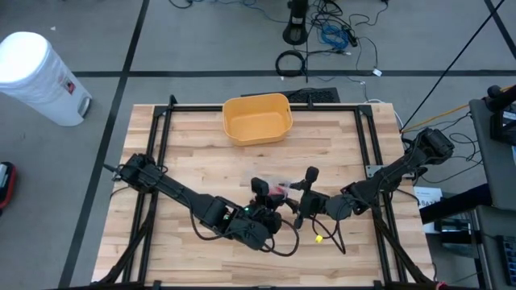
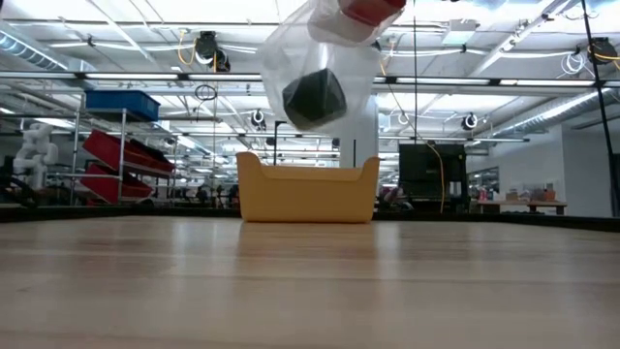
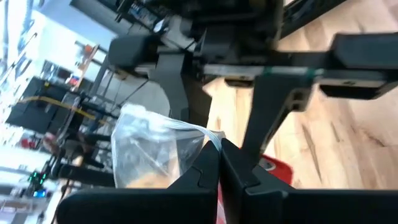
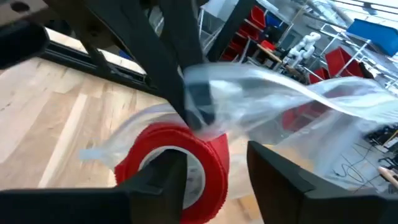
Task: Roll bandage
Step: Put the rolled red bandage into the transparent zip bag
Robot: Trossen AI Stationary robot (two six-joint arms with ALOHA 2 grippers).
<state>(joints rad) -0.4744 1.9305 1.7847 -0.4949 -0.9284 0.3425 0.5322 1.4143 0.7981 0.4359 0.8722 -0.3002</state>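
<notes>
While both arms meet low in the centre of the high view, the left gripper [image 1: 260, 190] has its jaws pressed together on an edge of the clear plastic bag [image 3: 149, 149], as its own wrist view shows just above the dark fingers [image 3: 205, 177]. Just right of it in the high view, the right gripper [image 1: 309, 179] stands with its jaws spread. In the right wrist view its fingers [image 4: 158, 180] sit on either side of the red bandage roll [image 4: 171, 165], near the lower centre of that frame; whether they touch the roll I cannot tell. That roll lies wrapped in the crumpled bag, which stretches off toward the frame's right.

From the low view, the bag hangs at the top centre of the frame, clear of the worktop [image 2: 310, 291], with a dark gripper part showing through the film and a patch of red at the upper edge. Behind it, at mid-frame, stands the yellow bin [image 2: 306, 189], which the high view places at the upper centre of the worktop.
</notes>
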